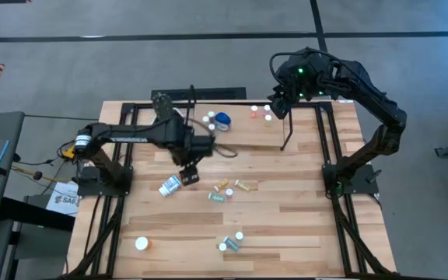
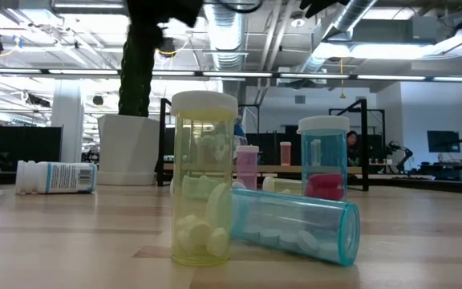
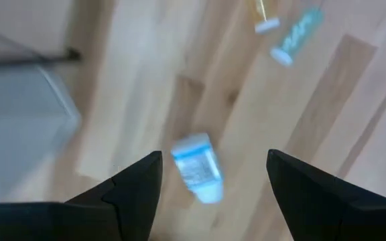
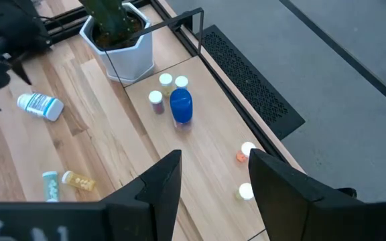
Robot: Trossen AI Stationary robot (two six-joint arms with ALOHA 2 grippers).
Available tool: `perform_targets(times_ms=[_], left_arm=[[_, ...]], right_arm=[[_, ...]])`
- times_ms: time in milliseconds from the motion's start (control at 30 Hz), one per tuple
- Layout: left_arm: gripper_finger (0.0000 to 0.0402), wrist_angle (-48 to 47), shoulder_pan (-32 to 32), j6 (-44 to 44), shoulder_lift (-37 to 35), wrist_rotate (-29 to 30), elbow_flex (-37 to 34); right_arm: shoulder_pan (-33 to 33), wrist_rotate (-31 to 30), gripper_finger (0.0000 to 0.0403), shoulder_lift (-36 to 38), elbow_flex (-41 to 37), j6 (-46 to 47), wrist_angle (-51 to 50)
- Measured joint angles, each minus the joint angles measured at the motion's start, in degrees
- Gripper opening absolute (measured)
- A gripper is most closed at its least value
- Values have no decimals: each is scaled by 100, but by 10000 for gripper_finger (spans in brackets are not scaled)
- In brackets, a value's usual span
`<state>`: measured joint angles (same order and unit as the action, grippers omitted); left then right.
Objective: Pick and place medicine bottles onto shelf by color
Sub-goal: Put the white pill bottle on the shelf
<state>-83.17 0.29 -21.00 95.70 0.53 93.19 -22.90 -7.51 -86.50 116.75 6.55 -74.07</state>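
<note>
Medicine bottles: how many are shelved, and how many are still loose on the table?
Done: the blue bottle and small bottles beside it stand on the shelf, with orange-bodied ones further along. In hand: nothing; the left gripper hovers open over the lying white bottle, while the right gripper waits above the shelf. Left: that bottle plus loose ones including a teal one.

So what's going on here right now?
The left pincer hangs open over a white bottle lying on the table, holding nothing. The right pincer is up over the shelf, also empty, above three white-capped bottles already standing there. A blue bottle and a few small ones stand further along the shelf by the cactus pot. More bottles still lie scattered on the table.
</note>
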Motion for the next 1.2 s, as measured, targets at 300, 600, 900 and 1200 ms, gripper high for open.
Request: perform_targets(times_ms=[300,600,900,1200], left_arm=[[253,1513,-810,-2739,-1732,-384,-2621],[253,2088,-1314,-4274,-2260,171,-4249],[253,2805,-1496,-4249,-2257,164,-5093],[253,3658,-1549,-3786,-2255,421,-5782]], right_arm=[[0,0,195,0,1,0,-2],[-2,0,195,-2,0,0,-1],[0,0,195,0,0,0,-2],[0,0,195,-2,2,0,-2]])
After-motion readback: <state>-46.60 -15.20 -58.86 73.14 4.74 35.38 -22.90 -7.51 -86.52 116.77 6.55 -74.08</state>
